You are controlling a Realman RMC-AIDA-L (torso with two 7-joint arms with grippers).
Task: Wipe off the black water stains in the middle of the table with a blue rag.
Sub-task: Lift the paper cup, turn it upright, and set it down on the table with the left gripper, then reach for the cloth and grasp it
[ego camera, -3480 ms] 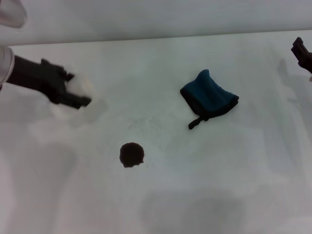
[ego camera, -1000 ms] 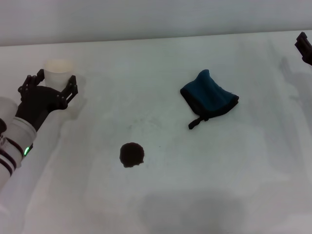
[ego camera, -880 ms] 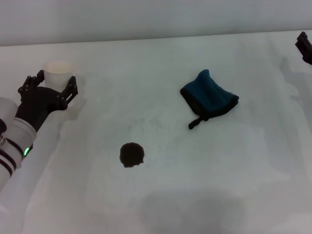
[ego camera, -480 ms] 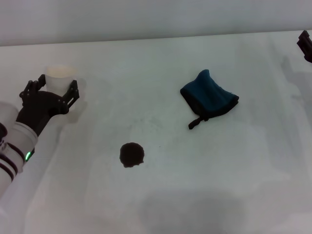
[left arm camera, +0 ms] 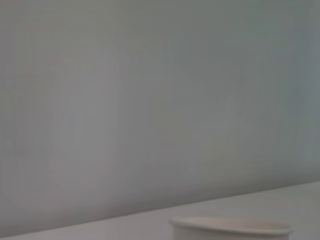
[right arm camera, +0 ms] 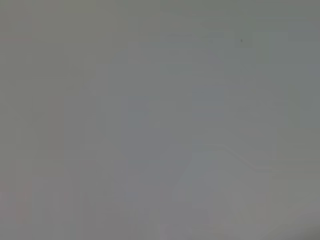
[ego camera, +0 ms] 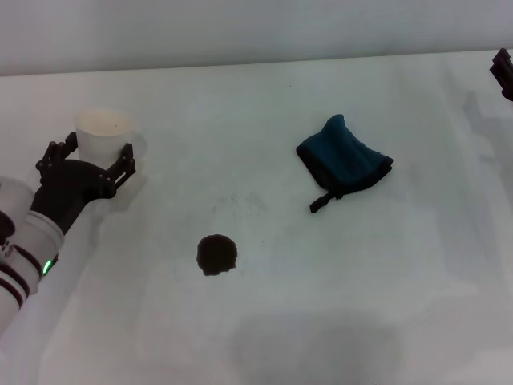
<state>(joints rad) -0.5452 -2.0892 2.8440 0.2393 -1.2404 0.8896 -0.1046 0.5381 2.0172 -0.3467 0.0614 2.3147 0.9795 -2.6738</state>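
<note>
Left hand sat at the counter's left side, fingers spread either side of the white paper cup, not visibly clamped on it. Cup upright; its rim showed in the left wrist view. Right hand was barely in frame at the far right edge, couldn't tell its finger state. Blue rag lay bunched right of center, loop tab toward the near side. A black water stain sat near the middle, well apart from the rag and both hands.
</note>
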